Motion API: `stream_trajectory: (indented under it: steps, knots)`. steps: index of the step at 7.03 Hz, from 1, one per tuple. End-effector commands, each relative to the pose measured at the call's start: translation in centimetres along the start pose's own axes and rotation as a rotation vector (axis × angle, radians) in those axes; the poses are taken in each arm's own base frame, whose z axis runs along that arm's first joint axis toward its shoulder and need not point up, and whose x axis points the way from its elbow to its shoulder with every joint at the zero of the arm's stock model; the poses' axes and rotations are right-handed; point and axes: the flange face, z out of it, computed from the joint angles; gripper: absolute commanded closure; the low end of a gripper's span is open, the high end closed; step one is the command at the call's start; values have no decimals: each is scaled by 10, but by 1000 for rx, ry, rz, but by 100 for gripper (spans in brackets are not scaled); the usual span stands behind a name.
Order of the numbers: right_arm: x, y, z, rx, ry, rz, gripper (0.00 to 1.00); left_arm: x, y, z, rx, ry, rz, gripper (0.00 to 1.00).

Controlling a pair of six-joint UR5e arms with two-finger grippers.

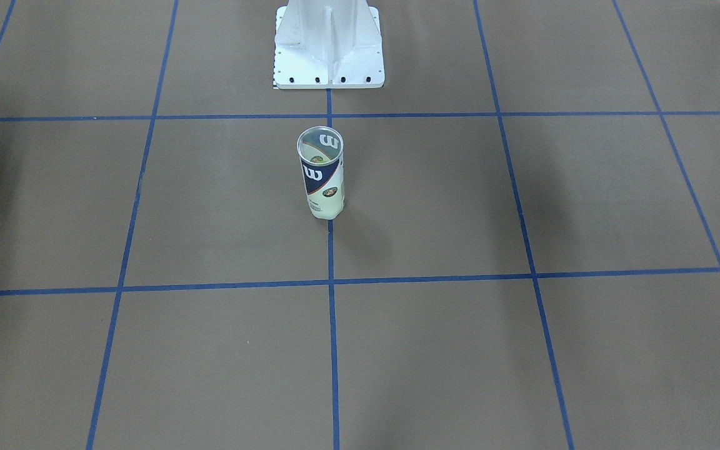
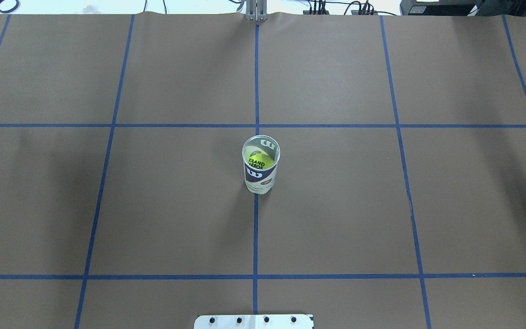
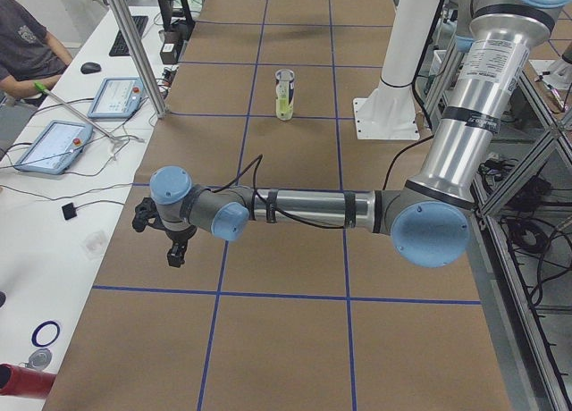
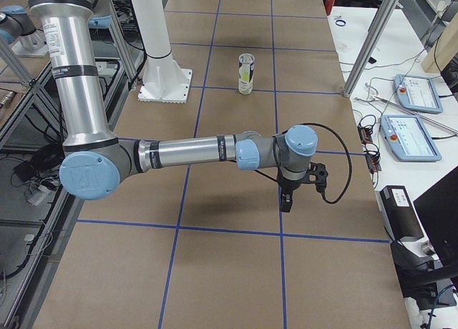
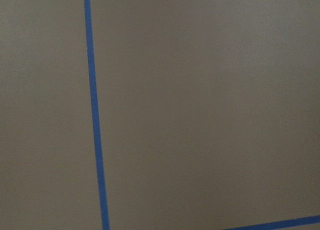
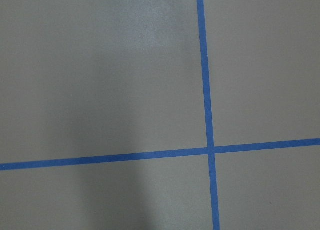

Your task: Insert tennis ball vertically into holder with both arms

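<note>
While the left tool (image 3: 175,253) and right tool (image 4: 286,202) hang pointing down, both wide open, left arm (image 3: 313,210) and right arm (image 4: 186,151) stretched low and level over opposite counter (image 2: 176,205) ends, holder (image 2: 260,180) upright mid-counter, long axis vertical, mouth up, tennis ball (image 2: 263,162) inside

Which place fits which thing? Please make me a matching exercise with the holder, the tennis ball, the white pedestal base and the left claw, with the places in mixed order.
Things:
1. holder
2. tennis ball
3. pedestal base
4. left claw

Places:
A. inside the holder
B. pointing down over the table, well apart from the holder
C. upright on the middle blue line
D. on the table at the robot's side

Pairs: 1-C; 2-A; 3-D; 4-B
</note>
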Motion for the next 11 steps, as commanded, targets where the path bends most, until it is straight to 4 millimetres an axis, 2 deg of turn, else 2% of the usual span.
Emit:
stream_trajectory:
  steps: [1, 2, 3, 4, 5, 6, 7, 8, 11]
  knots:
    - [7, 6, 5, -9, -1, 3, 0, -21, 25, -22, -12, -18, -52, 1]
    - [7, 6, 5, -8, -1, 2, 0, -33, 66, -15, -27, -21, -74, 1]
    - [9, 7, 5, -9, -1, 5, 0, -15, 62, -33, -11, -21, -116, 1]
    - [10, 8, 7, -12, 3, 6, 0, -15, 67, -34, -36, -22, -142, 1]
    - [11, 9, 7, -13, 2, 8, 0, -20, 90, -41, -38, -22, -164, 1]
    - [13, 11, 8, -18, 2, 4, 0, -21, 137, -44, -50, -25, -181, 1]
    - [15, 13, 11, -25, 3, -5, 0, -26, 153, -42, -81, -28, -215, 1]
    - [19, 16, 13, -29, 5, -13, 0, -30, 165, -39, -99, -34, -219, 1]
    - [38, 25, 22, -48, 17, -54, 0, -38, 176, -34, -116, -45, -159, 1]
